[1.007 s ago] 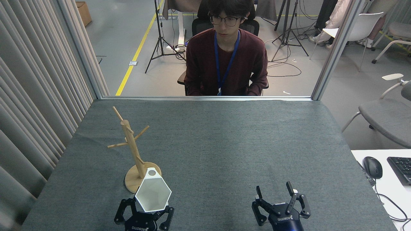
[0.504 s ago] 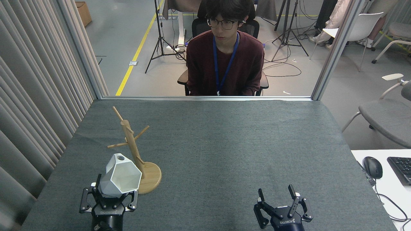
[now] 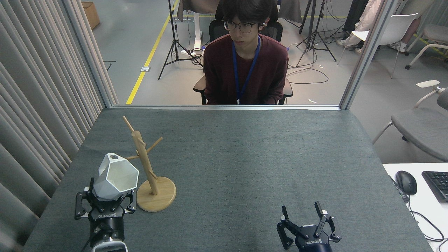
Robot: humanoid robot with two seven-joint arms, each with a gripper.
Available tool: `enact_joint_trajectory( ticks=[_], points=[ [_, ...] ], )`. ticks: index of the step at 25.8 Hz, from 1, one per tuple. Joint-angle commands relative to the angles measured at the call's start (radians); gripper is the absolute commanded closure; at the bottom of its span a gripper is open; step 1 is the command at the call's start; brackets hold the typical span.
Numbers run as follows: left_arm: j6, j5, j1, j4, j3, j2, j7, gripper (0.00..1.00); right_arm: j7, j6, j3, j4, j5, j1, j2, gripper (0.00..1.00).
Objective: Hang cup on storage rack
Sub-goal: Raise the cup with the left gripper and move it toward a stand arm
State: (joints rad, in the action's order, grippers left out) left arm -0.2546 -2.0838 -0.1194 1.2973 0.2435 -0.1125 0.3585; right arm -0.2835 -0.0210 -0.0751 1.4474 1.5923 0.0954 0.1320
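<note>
The white faceted cup (image 3: 115, 176) is held up by its base in my left gripper (image 3: 105, 199), which is shut on it. Its hexagonal mouth faces right and its round-holed handle loop points up, close to the tip of a left-pointing peg. The storage rack (image 3: 143, 157), a light wooden mug tree on a round disc base, stands just right of the cup. The cup hides part of the rack's left peg. My right gripper (image 3: 303, 213) hovers open over the table's front right with nothing between its fingers.
A grey mat (image 3: 245, 157) covers the table. A person (image 3: 246, 66) sits behind the far edge, facing me. Curtains (image 3: 31, 105) hang along the left side. A white desk with a mouse (image 3: 406, 182) and a keyboard (image 3: 437, 183) stands at the right.
My left gripper has carried the cup leftward and farther from me, from in front of the rack's base to its left side. The cup's mouth turned to face right. My right gripper barely moved.
</note>
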Motion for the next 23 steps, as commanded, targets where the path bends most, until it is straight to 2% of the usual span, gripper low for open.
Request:
enact_joint_trajectory(
  ticks=[1,7,8,9,10,11,12,23],
  points=[
    [-0.002,-0.036,-0.026,-0.059,-0.001,-0.007,0.004,0.7,0.003,0.0,0.002,-0.001,0.0,-0.002,0.001,0.02],
    [-0.043,-0.07,-0.063,-0.156,-0.006,-0.012,0.005,0.66,0.0,0.0,0.003,0.001,-0.003,-0.005,0.003,0.02],
    [-0.046,-0.071,-0.071,-0.171,-0.004,-0.012,0.005,0.62,0.0,0.0,0.005,0.001,-0.005,-0.005,0.003,0.02],
    [-0.049,-0.071,-0.078,-0.182,-0.004,-0.013,0.007,0.55,-0.002,0.0,0.005,-0.001,-0.005,-0.003,0.003,0.02],
    [-0.051,-0.07,-0.082,-0.185,-0.004,-0.013,0.013,0.39,-0.002,0.0,0.005,-0.001,-0.005,-0.003,0.005,0.02],
    [-0.052,-0.068,-0.082,-0.185,-0.004,-0.013,0.016,0.06,-0.002,-0.002,0.005,-0.001,-0.005,-0.003,0.005,0.02],
    [-0.051,-0.067,-0.082,-0.185,-0.004,-0.013,0.016,0.0,-0.003,-0.002,0.005,-0.001,-0.005,-0.003,0.005,0.02],
    [-0.052,-0.068,-0.071,-0.162,-0.03,-0.009,0.017,0.0,-0.005,-0.002,0.005,0.001,-0.005,-0.002,0.001,0.02]
  ],
)
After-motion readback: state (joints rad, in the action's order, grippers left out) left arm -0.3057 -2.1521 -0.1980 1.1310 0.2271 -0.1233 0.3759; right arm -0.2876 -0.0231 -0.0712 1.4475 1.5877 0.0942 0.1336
